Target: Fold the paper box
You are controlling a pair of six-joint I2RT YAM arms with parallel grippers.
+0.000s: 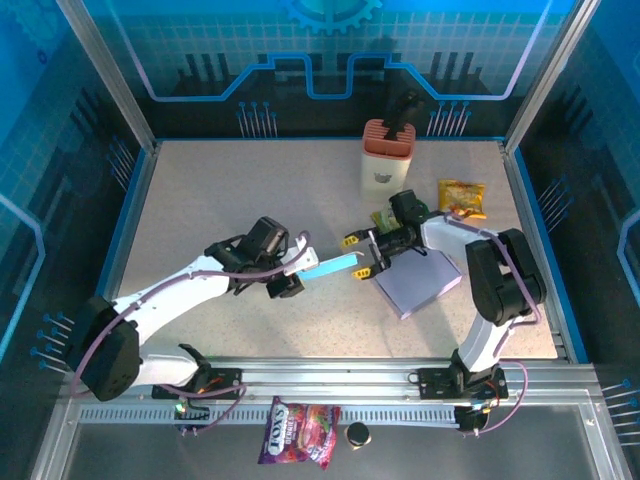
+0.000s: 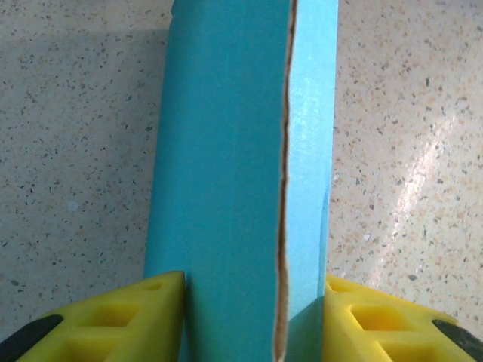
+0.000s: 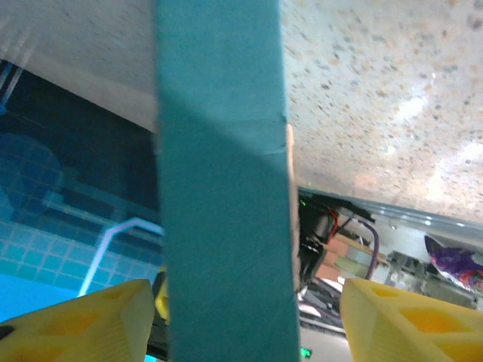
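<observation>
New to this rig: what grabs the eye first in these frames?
The teal paper box is held mid-table between the two arms: the left gripper is clamped on one end, while the right gripper straddles the other end with its jaws open. After that, the purple box lying beside the right arm, and the orange-topped container standing near the far edge.
</observation>
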